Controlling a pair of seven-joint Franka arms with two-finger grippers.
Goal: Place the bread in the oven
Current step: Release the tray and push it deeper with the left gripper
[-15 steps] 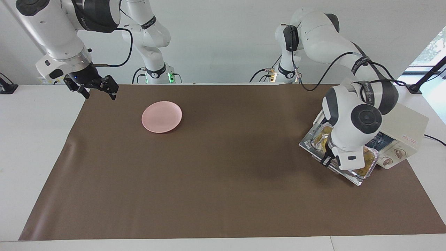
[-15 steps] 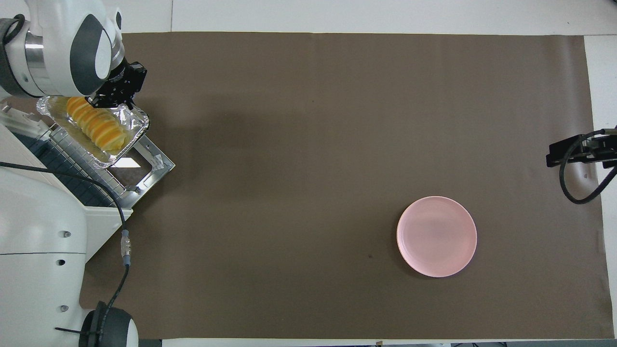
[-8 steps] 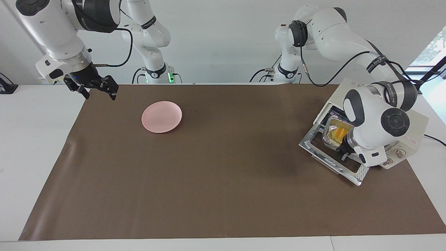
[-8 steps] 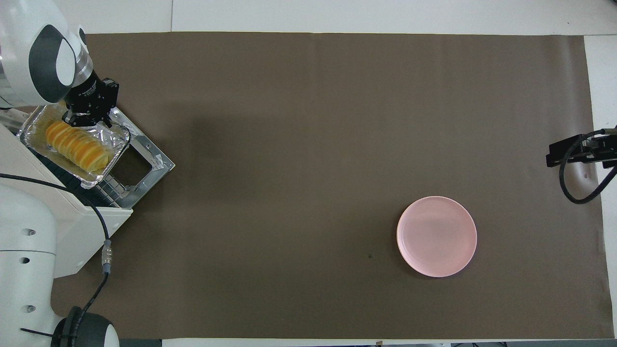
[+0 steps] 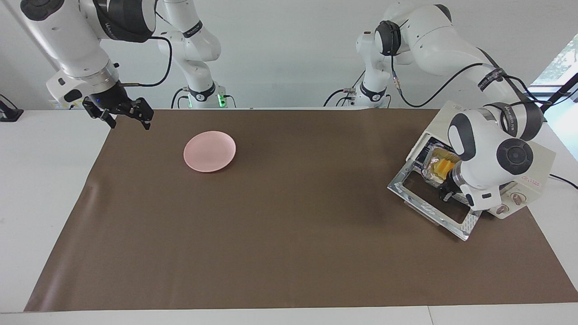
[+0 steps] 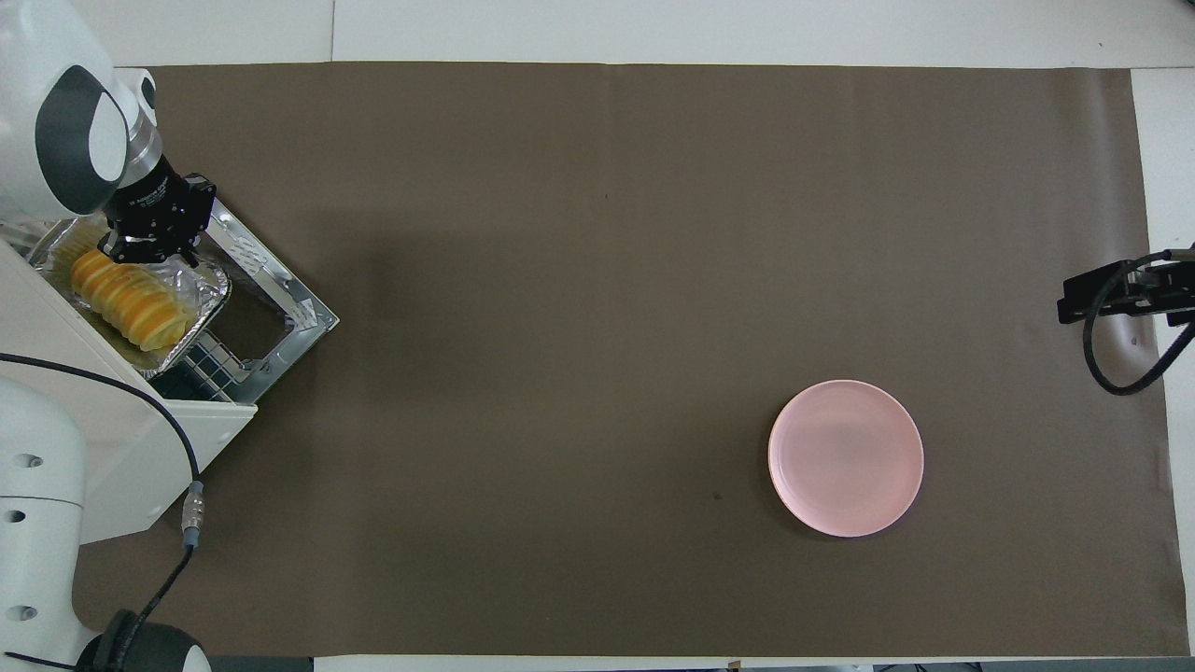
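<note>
The bread (image 6: 123, 298) lies in a crinkled foil tray (image 6: 198, 313) at the mouth of the oven (image 5: 530, 168), partly inside, above the dropped glass door (image 5: 431, 204). The left gripper (image 6: 149, 245) is clamped on the tray's rim at the end farther from the robots. At the right arm's end of the table the right gripper (image 5: 121, 113) waits in the air with its fingers spread, near a pink plate (image 5: 209, 151).
</note>
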